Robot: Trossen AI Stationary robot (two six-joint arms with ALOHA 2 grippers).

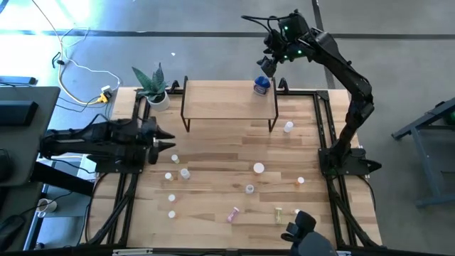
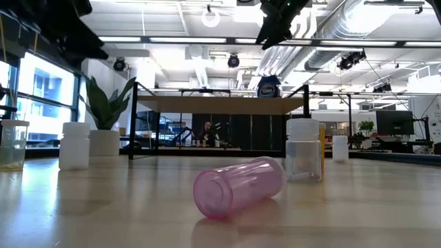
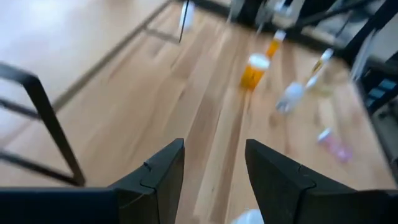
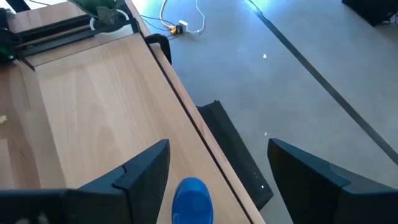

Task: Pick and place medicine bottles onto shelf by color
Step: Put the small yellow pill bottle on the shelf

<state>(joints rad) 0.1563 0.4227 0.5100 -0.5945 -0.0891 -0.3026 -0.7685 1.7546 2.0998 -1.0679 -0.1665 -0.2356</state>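
The shelf [image 1: 227,101] stands at the table's far side on thin black legs. The blue bottle [image 1: 261,87] stands upright on its right end, also in the low view [image 2: 269,88]. My right gripper [image 1: 269,65] hangs open above and just behind it; its wrist view shows the blue cap [image 4: 191,199] below the gap, apart from both fingers. My left gripper [image 1: 167,141] is open over the table's left side with nothing between its fingers [image 3: 214,168]. Several small bottles are scattered on the table: white-capped ones [image 1: 259,168], an orange one [image 1: 300,181], a pink one [image 1: 233,213] lying on its side [image 2: 238,186].
A potted plant [image 1: 153,89] stands at the shelf's left end. Black rails [image 1: 323,128] run along the table's left and right sides. A dark camera mount [image 1: 304,226] sits at the near edge. Bare wood lies between the shelf and the scattered bottles.
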